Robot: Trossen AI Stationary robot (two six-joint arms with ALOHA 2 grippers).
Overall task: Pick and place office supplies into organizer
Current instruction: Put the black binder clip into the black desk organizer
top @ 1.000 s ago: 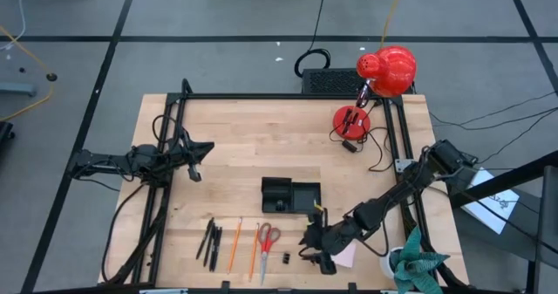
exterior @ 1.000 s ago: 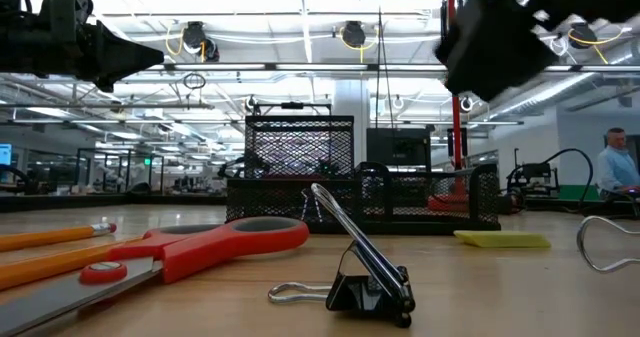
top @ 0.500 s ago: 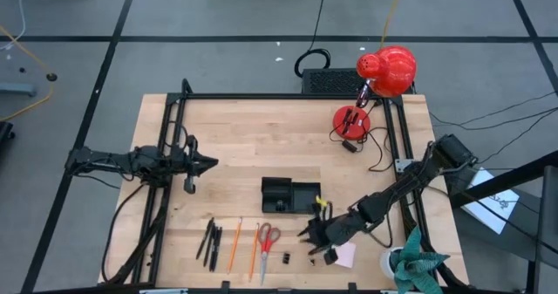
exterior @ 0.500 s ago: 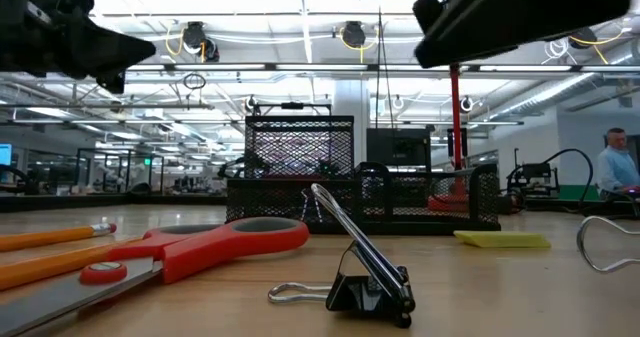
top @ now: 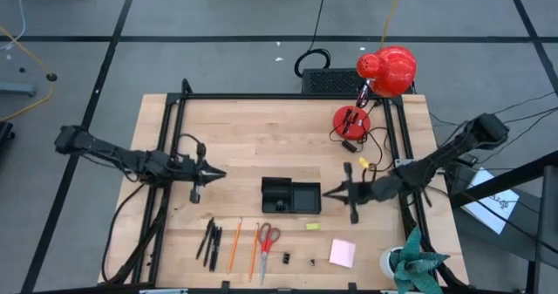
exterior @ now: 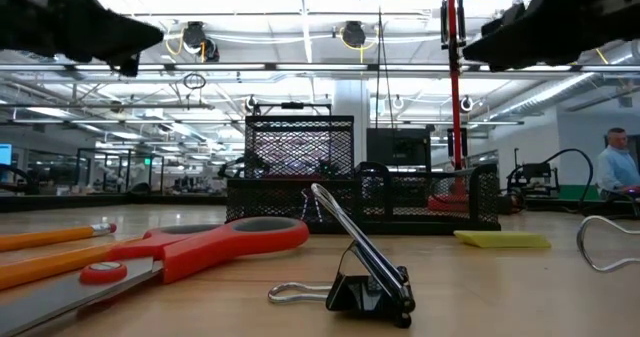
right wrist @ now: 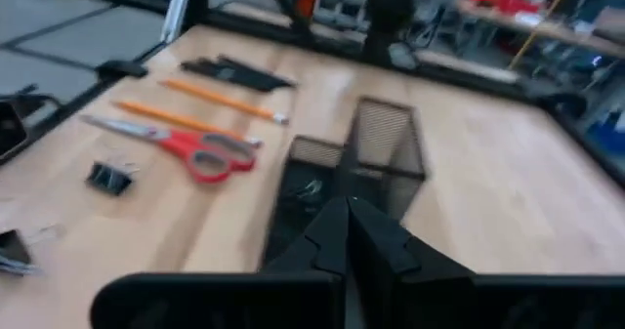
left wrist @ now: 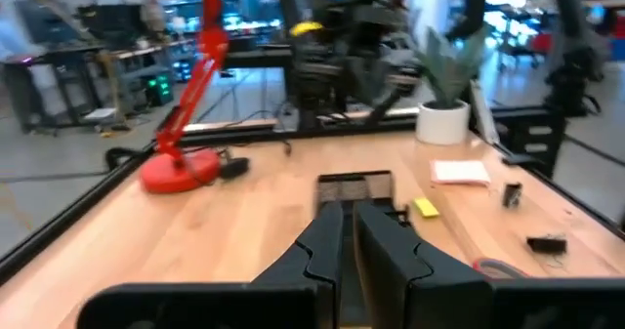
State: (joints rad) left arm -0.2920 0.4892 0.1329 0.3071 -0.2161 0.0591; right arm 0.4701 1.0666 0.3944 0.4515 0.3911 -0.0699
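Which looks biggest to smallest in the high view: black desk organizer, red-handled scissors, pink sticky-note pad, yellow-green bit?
1. Black mesh desk organizer, the largest footprint.
2. Red-handled scissors, long but thin.
3. Pink square sticky-note pad, shorter than the scissors, though its covered area may be close to theirs.
4. Small yellow-green bit, clearly the smallest.

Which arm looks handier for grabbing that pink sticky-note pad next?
Probably the right. Its gripper, shut and empty, sits just beside the organizer, on the same side as the pink sticky-note pad. The left gripper is beyond the organizer.
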